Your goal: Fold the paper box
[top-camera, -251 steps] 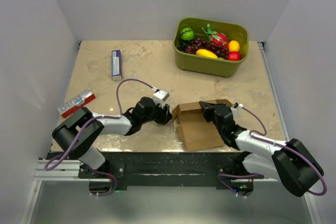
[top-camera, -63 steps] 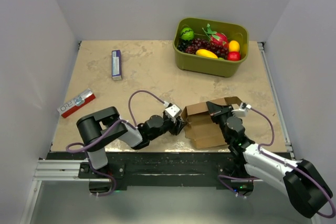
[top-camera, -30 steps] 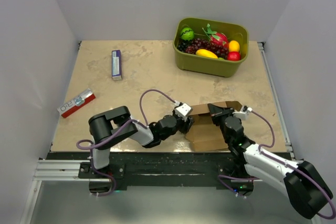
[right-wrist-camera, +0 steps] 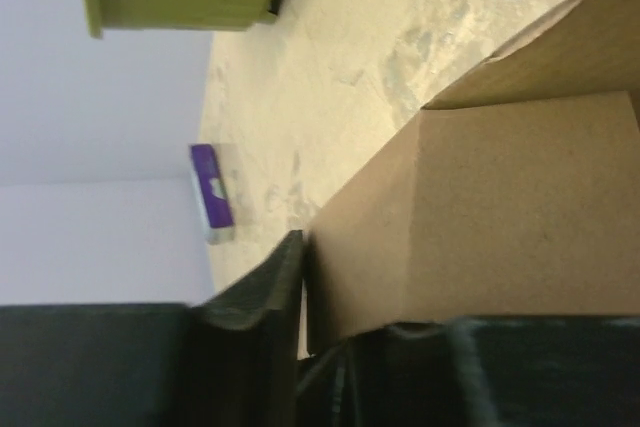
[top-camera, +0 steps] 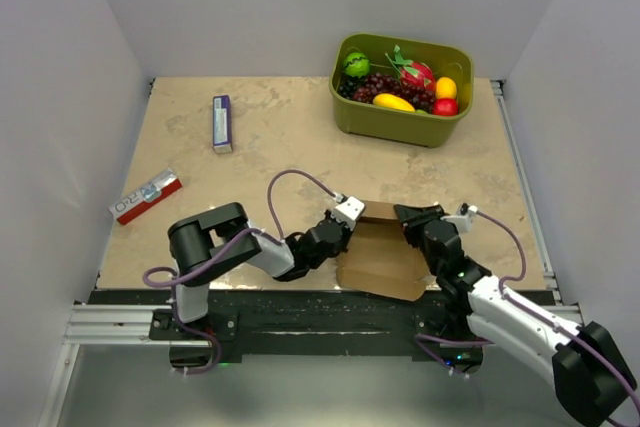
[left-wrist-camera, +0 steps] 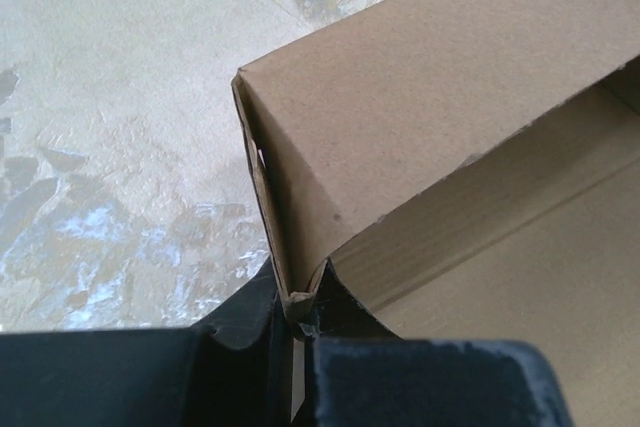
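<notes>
Since a second ago the paper box (top-camera: 383, 259) has shifted a little to the left. From above we still see its open inside, and its near corner reaches the bench's front edge. Our left fingers (top-camera: 343, 235) have closed on it. The box lies a little right of the middle, between our two arms, with the left fingers at its left edge and the right fingers (top-camera: 408, 217) at its far right corner. At the left wrist we see the fingers pressed together on the lower end of a thin cardboard wall at a corner of the box, with brown panels spreading up and to the right. At the right wrist the fingers are slightly open around the edge of a cardboard panel, one dark finger against its outer side and the other under it. Well apart from the box, an olive-green bin (top-camera: 392, 125) of toy fruit stands at the far right. A slim purple-and-white box (top-camera: 222, 123) lies at the far left, and a small red-and-white box (top-camera: 146, 196) lies near the left wall.
</notes>
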Motion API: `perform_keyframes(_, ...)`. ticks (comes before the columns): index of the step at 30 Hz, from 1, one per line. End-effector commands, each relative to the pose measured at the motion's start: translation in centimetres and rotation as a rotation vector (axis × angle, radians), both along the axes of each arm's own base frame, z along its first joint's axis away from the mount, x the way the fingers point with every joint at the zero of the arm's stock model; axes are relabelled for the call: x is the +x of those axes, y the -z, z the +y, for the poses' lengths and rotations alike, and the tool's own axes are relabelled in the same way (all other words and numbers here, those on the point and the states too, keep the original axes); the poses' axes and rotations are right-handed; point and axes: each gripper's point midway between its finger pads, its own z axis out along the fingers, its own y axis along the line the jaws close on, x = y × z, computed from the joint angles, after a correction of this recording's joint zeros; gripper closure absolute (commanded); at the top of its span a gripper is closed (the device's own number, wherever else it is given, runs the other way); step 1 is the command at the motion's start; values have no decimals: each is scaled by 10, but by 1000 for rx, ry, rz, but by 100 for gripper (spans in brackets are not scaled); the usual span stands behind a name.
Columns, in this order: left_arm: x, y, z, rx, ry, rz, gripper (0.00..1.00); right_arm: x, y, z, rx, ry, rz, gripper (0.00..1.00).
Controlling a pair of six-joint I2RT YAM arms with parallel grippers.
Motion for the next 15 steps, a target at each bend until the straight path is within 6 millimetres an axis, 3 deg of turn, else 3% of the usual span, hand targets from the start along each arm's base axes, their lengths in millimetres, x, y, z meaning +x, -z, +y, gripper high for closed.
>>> perform_keyframes(1,4,-24,3,7,4,-3,100,-8,-2,-3,-145,-60,26,61)
perform_keyframes(2,1,-23,3,13,21,13,100,-10,-2,-4,-167,-72,36,55)
perform_keyframes(3,-1,-23,7,28,28,34,100,-9,-14,-3,-186,-84,11,44)
perform_keyframes(6,3,-18,20,41,37,119,100,-13,-37,-2,-248,-134,-36,25)
perform_keyframes(9,-3,-14,27,45,83,198,100,-17,-59,-3,-330,-186,-85,18)
perform_keyframes(15,2,-16,55,70,89,307,100,-27,-69,-15,-535,-258,-70,14)
